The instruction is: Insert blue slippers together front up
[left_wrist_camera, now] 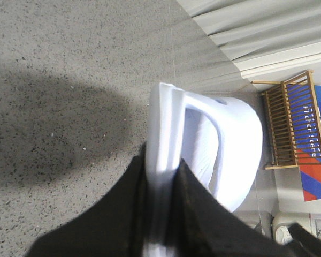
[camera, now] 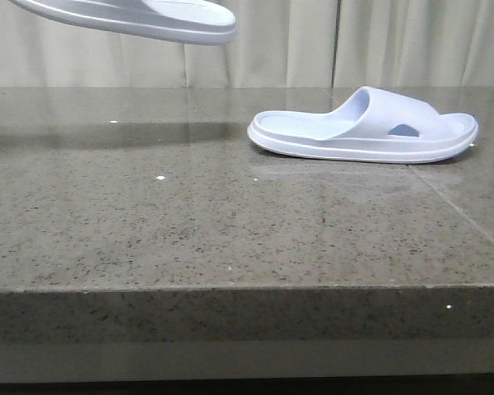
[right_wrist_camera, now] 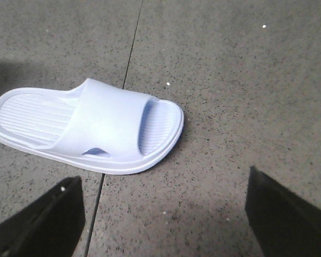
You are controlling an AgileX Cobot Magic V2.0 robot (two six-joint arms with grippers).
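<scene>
One blue slipper (camera: 370, 127) lies sole down on the dark stone table (camera: 189, 222) at the right, its strap toward the right. In the right wrist view this same slipper (right_wrist_camera: 91, 126) lies beyond my open right gripper (right_wrist_camera: 163, 206), whose fingers (right_wrist_camera: 48, 219) stand wide apart over bare stone. The other blue slipper (camera: 140, 18) hangs high at the upper left of the front view, nearly level. My left gripper (left_wrist_camera: 163, 182) is shut on the sole edge of that slipper (left_wrist_camera: 214, 144), well above the table. Neither arm shows in the front view.
A seam (camera: 457, 210) runs across the stone at the right. Pale curtains (camera: 313, 45) hang behind the table. The table's front edge (camera: 230, 288) is near the camera. A wooden rack (left_wrist_camera: 294, 123) stands beyond the table in the left wrist view.
</scene>
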